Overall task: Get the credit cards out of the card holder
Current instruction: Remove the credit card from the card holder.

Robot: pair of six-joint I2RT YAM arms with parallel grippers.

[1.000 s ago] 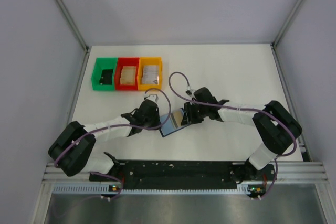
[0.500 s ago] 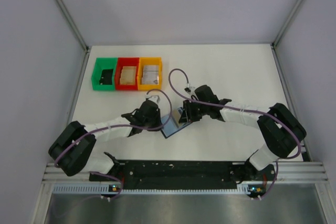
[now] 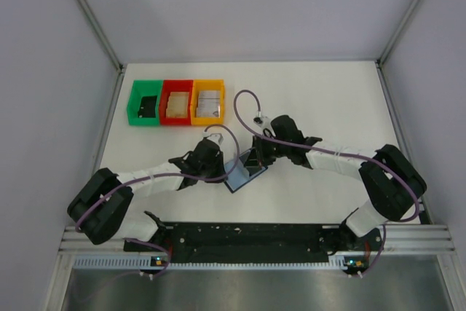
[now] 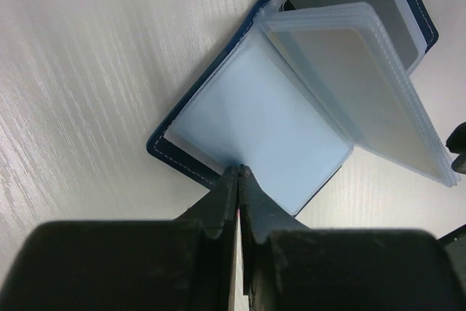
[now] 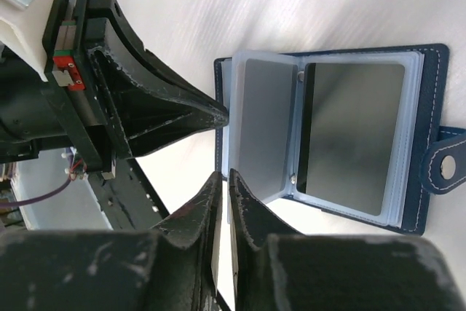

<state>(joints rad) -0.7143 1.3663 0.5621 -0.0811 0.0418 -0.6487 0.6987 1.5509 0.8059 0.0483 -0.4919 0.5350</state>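
1. While the holder [image 5: 434, 100] is lying open on the table [image 4: 87, 71], both claws are crowding it. It's sitting right in front of the left claw [image 4: 239, 174] and just ahead of the right claw [image 5: 224, 178], sandwiched between the two.
2. The left claw is keeping its fingers pressed together, tips resting on the nearest edge of the pale panel. I'm guessing it's pinning the holder down, but I can't tell if any plastic is actually nipped between them.
3. The right claw is showing only a sliver of gap, with its tips at the near corner of the closest page of the sleeves [image 4: 364, 85]. I can't tell whether it's clamping on a sleeve edge, a card, or nothing.
4. The cards [image 5: 353, 136] are all sitting in their sleeves. A silvery face is lying closest to the right claw's tips and a darker one farther ahead, toward the tab [image 5: 445, 167]. I'm not seeing any loose ones.
5. Handling guess: the cards are looking thin, stiff, light and slick. The sleeves are looking soft and floppy, so they're probably going to cling and flex instead of letting go cleanly.
6. The holder is looking light too, so I'm expecting it to drag along unless the left claw is holding it flat.
7. I'm thinking the spot to grab is a card's bare edge at the sleeve mouth, not the plastic. I can't tell which side that mouth is on.
8. The bins [image 3: 177, 83] are sitting well beyond the left claw.
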